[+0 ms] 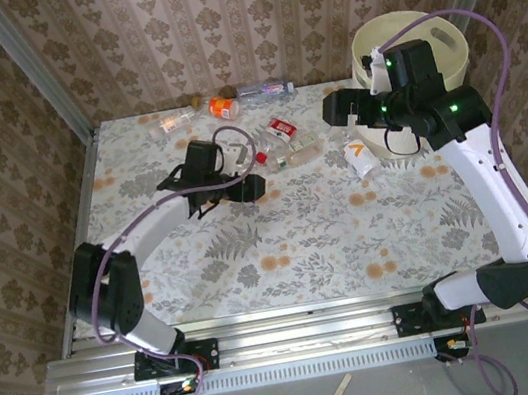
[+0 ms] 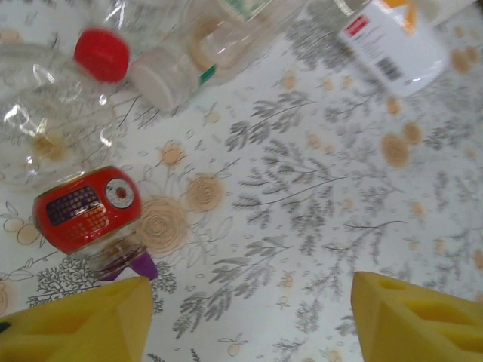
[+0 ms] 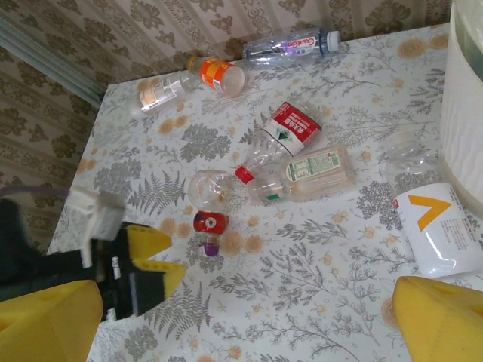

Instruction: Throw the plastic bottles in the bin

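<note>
Plastic bottles [image 3: 294, 162] lie scattered across the floral table [image 1: 331, 232], one just beside the bin [image 3: 464, 105]. The left fingers [image 2: 75, 324] stand spread near a small red-labelled bottle [image 2: 84, 211]; the right fingers [image 3: 438, 317] hang spread wide, holding nothing.

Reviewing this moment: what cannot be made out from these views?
Bin contents: top external, the right arm covers part of its mouth; right wrist, the frame edge cuts it.
Red-labelled bottle, print: left wrist, blurred.
White-labelled bottle: left wrist, cut by the top edge.
Far clear bottle, label: top external, too small.
</note>
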Controlling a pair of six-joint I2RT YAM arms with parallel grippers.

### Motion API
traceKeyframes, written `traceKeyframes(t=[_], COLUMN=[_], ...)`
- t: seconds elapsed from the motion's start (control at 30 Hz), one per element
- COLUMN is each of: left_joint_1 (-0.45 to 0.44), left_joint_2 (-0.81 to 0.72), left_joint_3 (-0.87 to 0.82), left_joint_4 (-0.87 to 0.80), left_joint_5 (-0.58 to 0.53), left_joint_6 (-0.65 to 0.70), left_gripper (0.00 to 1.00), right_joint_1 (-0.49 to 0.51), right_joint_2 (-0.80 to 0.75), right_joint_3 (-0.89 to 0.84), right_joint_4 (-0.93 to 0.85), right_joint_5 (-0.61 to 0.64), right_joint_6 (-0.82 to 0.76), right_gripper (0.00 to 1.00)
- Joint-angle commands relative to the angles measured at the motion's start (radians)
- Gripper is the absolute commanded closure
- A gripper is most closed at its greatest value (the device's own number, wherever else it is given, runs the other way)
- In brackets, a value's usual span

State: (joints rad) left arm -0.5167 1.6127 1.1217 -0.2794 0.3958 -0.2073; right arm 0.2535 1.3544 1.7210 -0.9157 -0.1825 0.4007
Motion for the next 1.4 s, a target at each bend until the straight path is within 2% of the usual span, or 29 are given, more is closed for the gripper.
traceKeyframes(t=[0.0,0.13,0.3,0.57,0.7,0.8,0.9,1.03,1.37], left_joint_1=[-0.002,-0.002,-0.003,0.001,0.007,0.01,0.013,0.018,0.024], left_joint_2=[0.068,0.162,0.267,0.352,0.367,0.374,0.362,0.311,0.035], left_joint_3=[0.058,0.121,0.199,0.248,0.241,0.236,0.226,0.187,0.012], left_joint_4=[-0.105,-0.147,-0.205,-0.254,-0.244,-0.234,-0.224,-0.198,-0.095], left_joint_5=[-0.065,-0.115,-0.147,-0.182,-0.198,-0.199,-0.191,-0.171,-0.127], left_joint_6=[0.0,-0.015,-0.027,-0.027,-0.02,-0.007,0.005,0.024,0.099], left_gripper=[0.26,0.26,0.32,0.37,0.44,0.55,0.66,0.75,0.81], right_joint_1=[0.006,0.005,0.005,0.004,0.005,0.005,0.005,0.004,0.005], right_joint_2=[-0.021,-0.027,-0.032,-0.034,-0.03,-0.025,-0.019,-0.002,0.01], right_joint_3=[-0.008,-0.009,-0.009,-0.014,-0.02,-0.023,-0.023,-0.012,-0.007], right_joint_4=[0.014,0.005,-0.004,-0.009,-0.001,0.006,0.012,0.007,0.016], right_joint_5=[-0.024,-0.021,-0.023,-0.018,-0.02,-0.025,-0.028,-0.038,-0.057], right_joint_6=[0.015,0.008,0.003,-0.001,-0.003,-0.003,-0.002,0.004,0.023], right_gripper=[0.0,0.0,0.0,0.0,0.0,0.0,0.0,0.0,0.0])
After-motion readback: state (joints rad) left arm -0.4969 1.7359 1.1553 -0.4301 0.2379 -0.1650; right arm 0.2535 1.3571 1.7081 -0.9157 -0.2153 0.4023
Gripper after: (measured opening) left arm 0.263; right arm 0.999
